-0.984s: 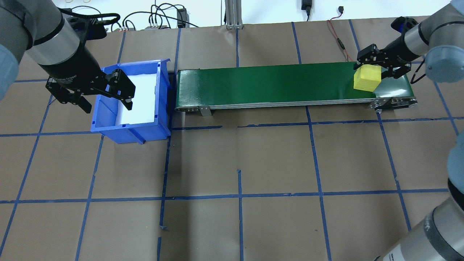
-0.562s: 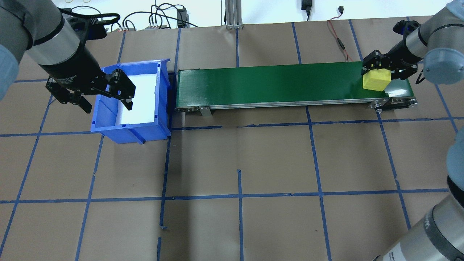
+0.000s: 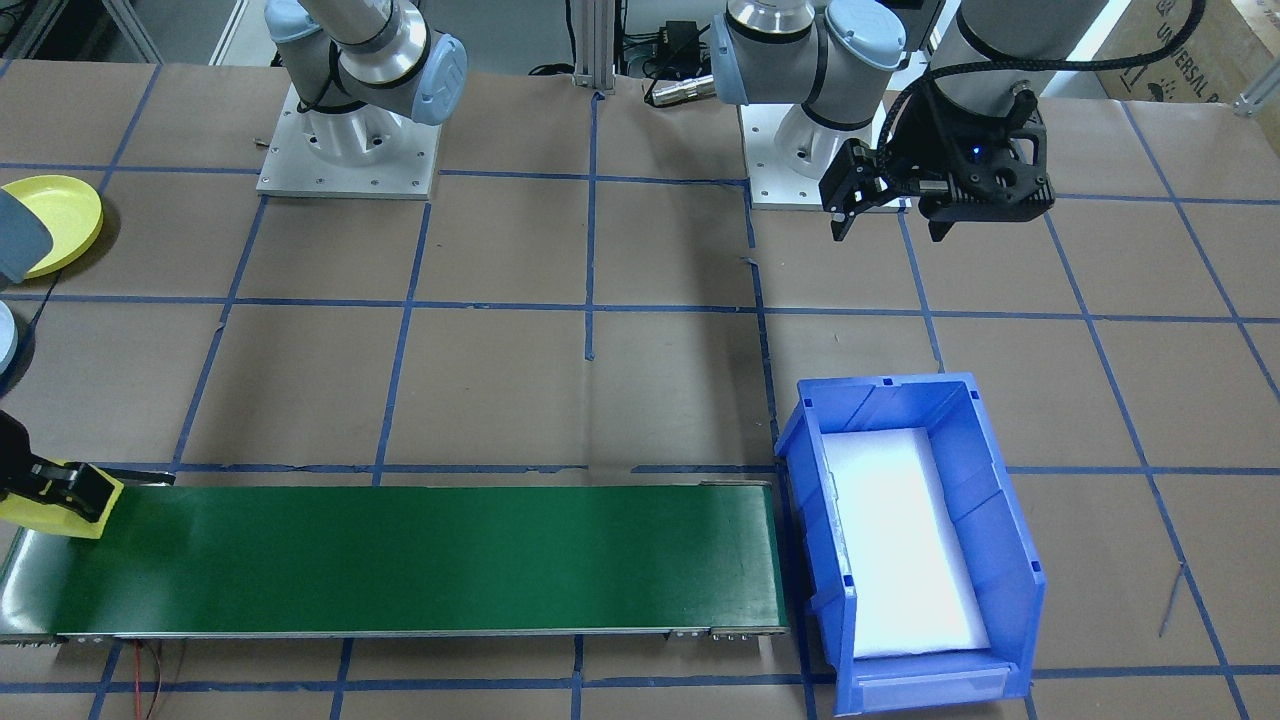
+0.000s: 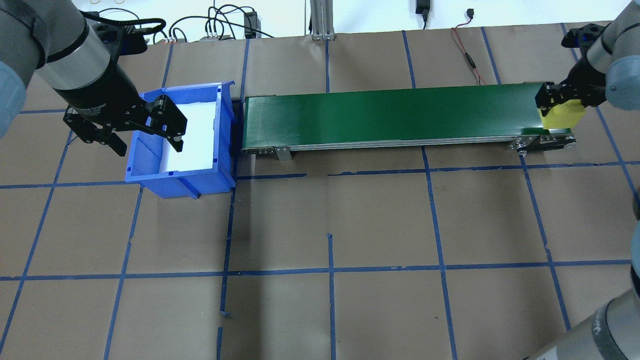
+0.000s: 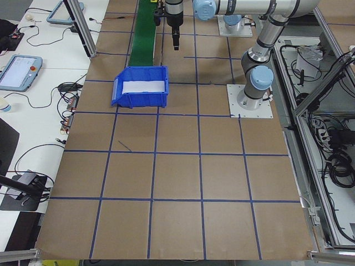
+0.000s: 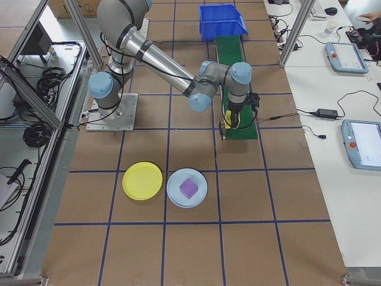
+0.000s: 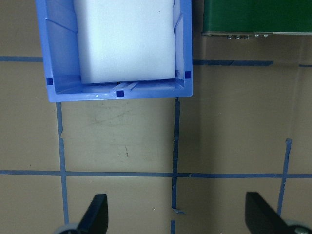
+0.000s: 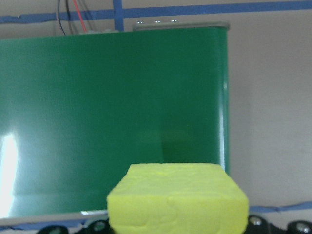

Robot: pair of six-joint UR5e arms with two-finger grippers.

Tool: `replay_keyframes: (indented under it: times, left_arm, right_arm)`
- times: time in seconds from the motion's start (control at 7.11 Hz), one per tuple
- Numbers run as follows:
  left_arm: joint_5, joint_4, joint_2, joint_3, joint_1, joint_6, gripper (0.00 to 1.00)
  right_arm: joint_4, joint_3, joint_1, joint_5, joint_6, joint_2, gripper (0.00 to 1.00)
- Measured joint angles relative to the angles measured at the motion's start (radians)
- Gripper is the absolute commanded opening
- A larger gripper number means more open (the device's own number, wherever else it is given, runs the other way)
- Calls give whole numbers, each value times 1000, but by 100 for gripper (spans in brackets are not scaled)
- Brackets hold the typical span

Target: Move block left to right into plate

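- The table (image 4: 380, 220) is covered in brown paper with blue tape lines that make big squares.
- A long green belt (image 4: 390, 116) lies across the far side of the table, as seen from behind the robot. One end sits just beside the blue bin, and the other end reaches toward the table's right edge.
- The blue bin (image 4: 181, 137) stands near the far left of the table. A flat white pad (image 3: 905, 540) lies in the bottom of it.
- The yellow plate (image 6: 142, 180) lies flat on the table near the right end, well apart from the belt. It has nothing on it.
- Just beside it is a pale blue plate (image 6: 187, 187) with a small purple block (image 6: 189, 187) on it.
- The left gripper (image 4: 145, 131) hangs in the air over the table, on the robot's side of the bin. Its fingers are wide apart and hold nothing.
- The right gripper (image 4: 557, 102) is at the right end of the belt. Its fingers are pressed on the two sides of the yellow block.
- The yellow block (image 4: 563, 115) is in that grip, over the belt's right end. It is still at the belt's level, not lifted up.
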Motion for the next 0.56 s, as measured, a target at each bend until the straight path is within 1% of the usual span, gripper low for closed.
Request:
replay_keyframes:
  times: [0.14, 0.28, 0.56]
  left_arm:
    - [0, 0, 0, 0, 0, 0, 100]
    - [0, 0, 0, 0, 0, 0, 100]
    - [-1, 0, 0, 0, -1, 0, 100]
  right_arm:
    - [13, 41, -57, -26, -81, -62, 17]
    - [20, 107, -130, -36, -167, -132, 17]
    - [23, 249, -333, -42, -338, -272, 17]
